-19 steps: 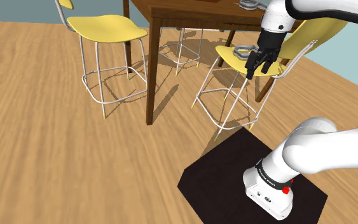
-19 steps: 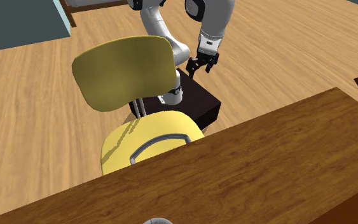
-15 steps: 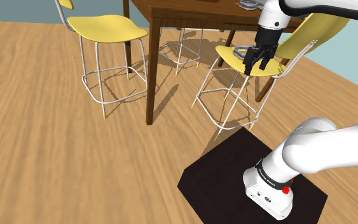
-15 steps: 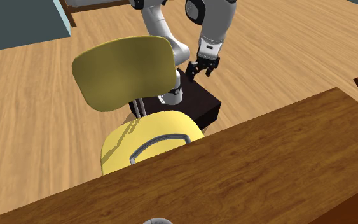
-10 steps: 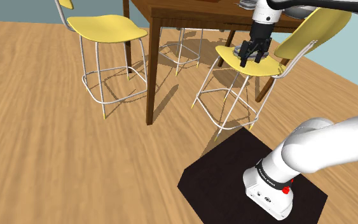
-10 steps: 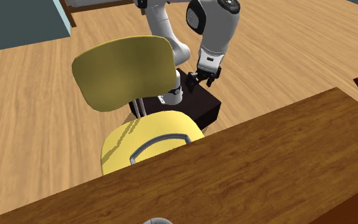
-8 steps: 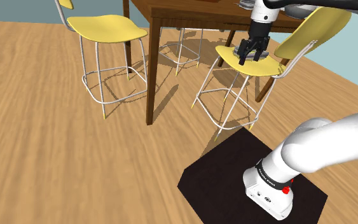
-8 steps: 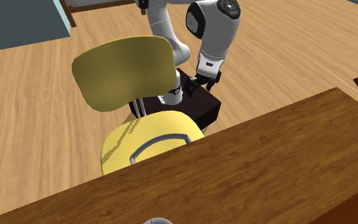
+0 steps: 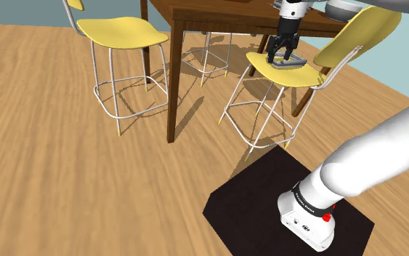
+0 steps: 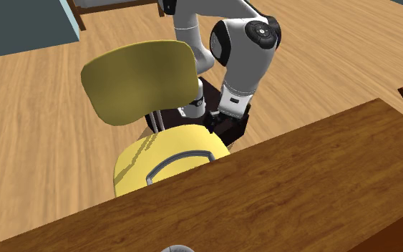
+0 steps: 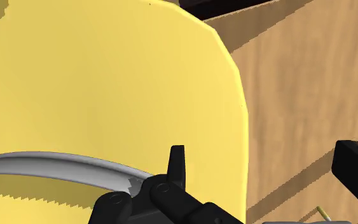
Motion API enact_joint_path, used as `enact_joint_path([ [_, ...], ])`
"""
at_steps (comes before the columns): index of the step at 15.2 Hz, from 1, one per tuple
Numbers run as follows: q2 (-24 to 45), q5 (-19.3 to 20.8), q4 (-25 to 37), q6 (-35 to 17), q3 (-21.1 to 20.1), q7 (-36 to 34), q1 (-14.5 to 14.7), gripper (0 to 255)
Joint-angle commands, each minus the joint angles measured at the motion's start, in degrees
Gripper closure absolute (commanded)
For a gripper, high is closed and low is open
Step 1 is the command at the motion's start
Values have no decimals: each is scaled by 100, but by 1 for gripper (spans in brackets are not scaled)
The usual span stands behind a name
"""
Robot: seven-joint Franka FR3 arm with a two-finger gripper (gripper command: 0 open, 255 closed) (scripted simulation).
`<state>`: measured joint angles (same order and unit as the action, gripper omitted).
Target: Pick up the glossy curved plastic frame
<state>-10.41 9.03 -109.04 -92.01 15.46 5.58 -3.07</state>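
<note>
The curved grey glossy frame [image 9: 289, 63] lies flat on the yellow chair seat [image 9: 264, 62], by the table's edge. In the second exterior view the frame [image 10: 181, 162] rests mid-seat, its near part hidden behind the tabletop. My black gripper [image 9: 281, 55] hangs low over the seat, just beside the frame, and is open. From the wrist, the frame [image 11: 50, 165] curves past one finger [image 11: 177, 163] and stays outside the gap. The other finger [image 11: 356, 172] hangs beyond the seat's edge, over the floor. Nothing is held.
A dark wooden table [image 9: 217, 13] stands right behind the chair, and its top [image 10: 285, 193] fills the second exterior view's foreground. The chair's yellow backrest [image 10: 139, 80] rises close to the arm. A second yellow stool [image 9: 123, 30] stands at the shoulder view's left. Wooden floor lies all around.
The arm has swung from beside the chair over its seat and come down close to the frame. The fingers have stayed apart and the frame has not moved.
</note>
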Motion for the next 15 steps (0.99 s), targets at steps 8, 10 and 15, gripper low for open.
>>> enact_joint_path([
  [8, 2230, -573, 2544, 372, 476, 744, -469, 0],
  [10, 2349, -610, 2619, 333, 482, 770, -513, 0],
  [15, 2301, -594, 2170, -67, 471, 721, -495, 0],
])
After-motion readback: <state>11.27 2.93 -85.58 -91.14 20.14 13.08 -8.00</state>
